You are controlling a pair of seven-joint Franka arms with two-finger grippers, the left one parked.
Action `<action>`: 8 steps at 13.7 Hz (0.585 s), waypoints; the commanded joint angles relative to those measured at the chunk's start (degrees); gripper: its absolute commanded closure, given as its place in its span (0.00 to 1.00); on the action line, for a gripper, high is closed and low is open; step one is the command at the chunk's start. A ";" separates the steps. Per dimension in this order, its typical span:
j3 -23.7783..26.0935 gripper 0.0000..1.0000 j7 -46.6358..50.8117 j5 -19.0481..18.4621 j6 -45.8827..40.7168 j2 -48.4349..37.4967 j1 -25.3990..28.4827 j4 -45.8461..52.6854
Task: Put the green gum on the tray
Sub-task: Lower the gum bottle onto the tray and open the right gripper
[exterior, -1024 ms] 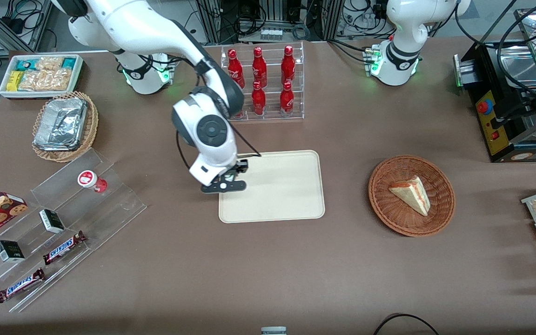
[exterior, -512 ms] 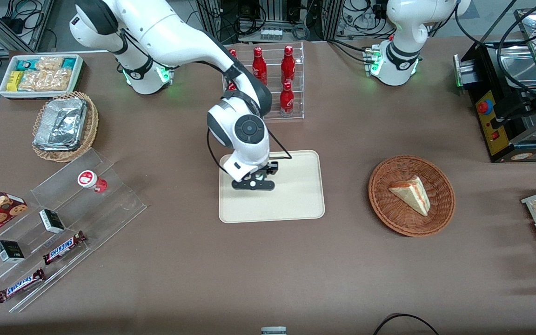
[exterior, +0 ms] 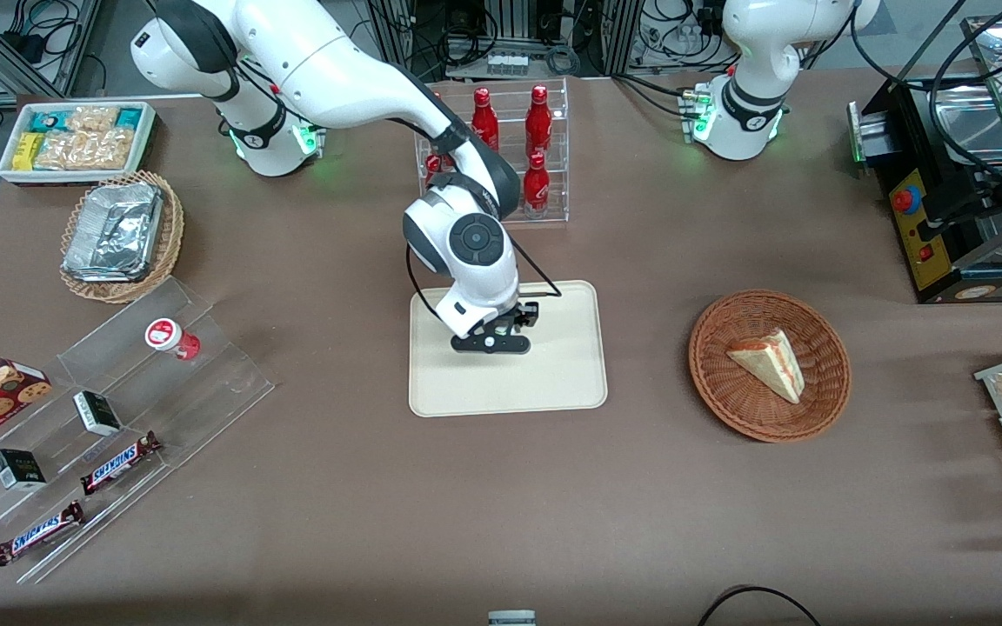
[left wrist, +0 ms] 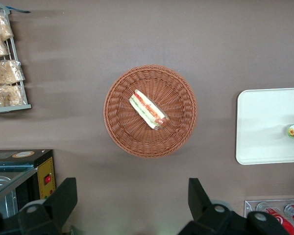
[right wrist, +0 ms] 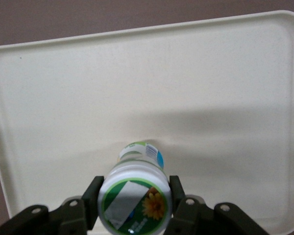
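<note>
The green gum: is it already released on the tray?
No. The gripper holds the green gum by its lid above the tray.

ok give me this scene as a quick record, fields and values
gripper: shut on gum, above tray
gum: green, white lid, held between the fingers, over the tray's middle
tray: cream, nothing else on it
red gum: on the clear stand, toward the working arm's end
basket: holds a sandwich wedge
task state: gum not yet released
</note>
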 commanded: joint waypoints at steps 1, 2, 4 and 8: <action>-0.62 1.00 0.27 1.43 0.54 1.44 0.49 1.87; -0.62 1.00 0.27 1.17 0.62 1.61 0.49 1.78; -0.62 1.00 0.27 0.90 1.85 2.05 0.49 1.60; -0.71 1.00 0.27 0.81 2.82 3.02 0.84 1.43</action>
